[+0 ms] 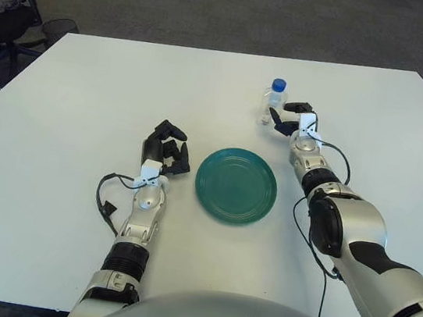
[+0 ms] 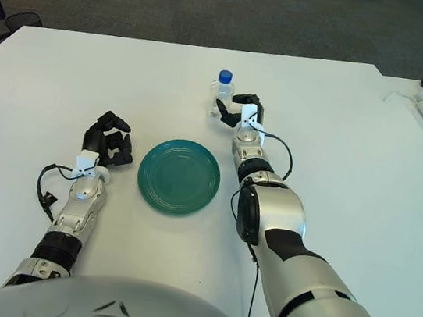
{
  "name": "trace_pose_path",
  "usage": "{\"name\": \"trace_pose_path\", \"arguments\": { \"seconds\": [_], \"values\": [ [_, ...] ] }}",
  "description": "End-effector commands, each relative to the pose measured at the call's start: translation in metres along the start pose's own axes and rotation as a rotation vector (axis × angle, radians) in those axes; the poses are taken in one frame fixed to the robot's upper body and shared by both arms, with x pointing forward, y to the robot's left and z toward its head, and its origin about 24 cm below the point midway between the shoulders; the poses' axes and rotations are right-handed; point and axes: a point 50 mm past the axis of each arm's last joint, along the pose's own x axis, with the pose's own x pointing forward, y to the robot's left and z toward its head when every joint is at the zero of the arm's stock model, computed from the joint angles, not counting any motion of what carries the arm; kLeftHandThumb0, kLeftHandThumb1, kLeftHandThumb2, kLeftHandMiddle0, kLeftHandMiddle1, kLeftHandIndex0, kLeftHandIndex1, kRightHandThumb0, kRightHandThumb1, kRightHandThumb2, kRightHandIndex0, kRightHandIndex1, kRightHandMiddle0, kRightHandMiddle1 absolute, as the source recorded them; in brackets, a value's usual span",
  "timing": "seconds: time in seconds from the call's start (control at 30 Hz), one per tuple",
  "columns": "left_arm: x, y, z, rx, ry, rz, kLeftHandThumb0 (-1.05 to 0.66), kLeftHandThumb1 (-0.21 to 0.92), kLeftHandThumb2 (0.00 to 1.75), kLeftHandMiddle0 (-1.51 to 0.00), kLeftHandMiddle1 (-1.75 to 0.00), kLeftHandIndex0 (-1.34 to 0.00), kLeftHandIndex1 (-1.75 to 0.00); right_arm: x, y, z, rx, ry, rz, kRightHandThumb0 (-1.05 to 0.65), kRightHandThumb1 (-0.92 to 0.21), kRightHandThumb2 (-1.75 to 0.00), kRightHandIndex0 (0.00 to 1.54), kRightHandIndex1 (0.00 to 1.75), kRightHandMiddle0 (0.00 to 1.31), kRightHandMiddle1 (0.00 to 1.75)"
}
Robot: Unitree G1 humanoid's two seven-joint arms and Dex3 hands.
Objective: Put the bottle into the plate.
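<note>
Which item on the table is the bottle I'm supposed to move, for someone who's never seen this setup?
On the white table, find the round green plate at the centre. Beyond it and slightly right, beside the right hand, stands the bottle: small, clear, upright, the only thing with a blue cap.

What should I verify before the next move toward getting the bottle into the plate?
1. Bottle upright on the table, cap on: ok.
2. Right hand at the bottle, on its right side: ok.
3. Right hand closed on the bottle: not ok, fingers look spread beside it.
4. Plate holds nothing: ok.
5. Path from bottle to plate free of objects: ok.
6. Left hand left of the plate, off its rim: ok.
</note>
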Motion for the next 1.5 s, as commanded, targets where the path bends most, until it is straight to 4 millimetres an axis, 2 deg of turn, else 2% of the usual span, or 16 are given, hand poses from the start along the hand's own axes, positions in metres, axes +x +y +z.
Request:
{"name": "trace_pose_path", "arguments": {
  "seconds": [0.0, 0.23, 0.4, 1.47],
  "values": [
    [-0.01, 0.004, -0.02, 0.031, 0.096, 0.003, -0.51, 0.2, 1.45, -1.24, -1.75, -0.7, -1.75, -0.003, 0.0, -0.012, 0.025, 0.051, -0.027, -0.21, -0.27, -1.19, 1.08, 1.75, 0.94, 1.75],
    [-0.009, 0.004, -0.021, 0.012, 0.104, -0.002, -0.51, 0.21, 1.44, -1.23, -1.75, -0.69, -1.75, -0.005, 0.001, -0.015, 0.078, 0.063, -0.058, -0.11, -0.24, -1.34, 1.16, 1.75, 1.0, 1.75],
    [-0.009, 0.004, -0.021, 0.011, 0.101, -0.005, -0.51, 0.21, 1.44, -1.23, -1.75, -0.69, -1.75, -0.006, 0.0, -0.019, 0.067, 0.071, -0.055, -0.1, -0.23, -1.38, 1.17, 1.75, 1.0, 1.75],
    [-0.006, 0.003, -0.024, 0.017, 0.107, -0.013, -0.51, 0.22, 1.44, -1.22, -1.75, -0.69, -1.75, -0.008, -0.002, -0.033, 0.031, 0.096, -0.023, -0.14, -0.24, -1.37, 1.17, 1.75, 1.01, 1.75]
  ]
}}
